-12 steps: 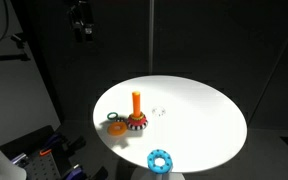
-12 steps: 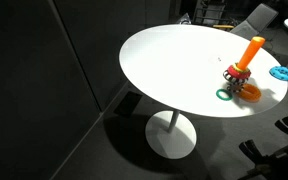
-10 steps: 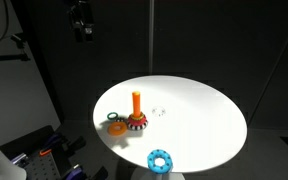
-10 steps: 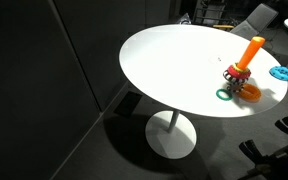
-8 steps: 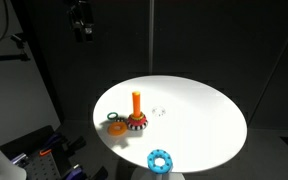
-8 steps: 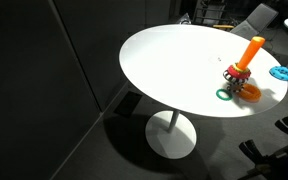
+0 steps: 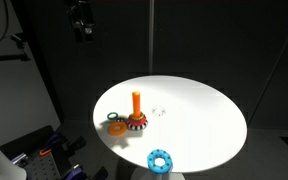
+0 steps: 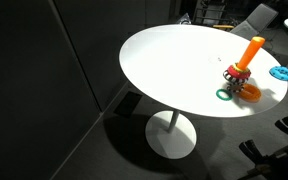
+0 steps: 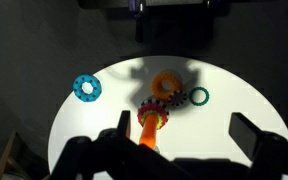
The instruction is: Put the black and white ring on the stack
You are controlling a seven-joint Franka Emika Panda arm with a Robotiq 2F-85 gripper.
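Hand (image 9: pixel 181 130) hangs high above the worktop (image 7: pixel 199 115), fingers spread wide apart. Black and white ring (image 7: pixel 135 124) sits around the foot of the stack (image 7: pixel 136 102), well below the hand, near the rim; open white surface beyond.

The counter (image 8: pixel 164 60) is shown as a smooth white top with a soft, low sheen. The stack (image 9: pixel 149 122) is seen with a peg of smooth, lightly glossy orange plastic and a toothed edging of dark and white plastic. The blue ring (image 9: pixel 86 88), the green ring (image 9: pixel 198 97) and the orange ring (image 9: pixel 166 84) are likewise read as smooth moulded plastic. The pincer (image 9: pixel 181 135) is rendered dark and matt; its material cannot be told.
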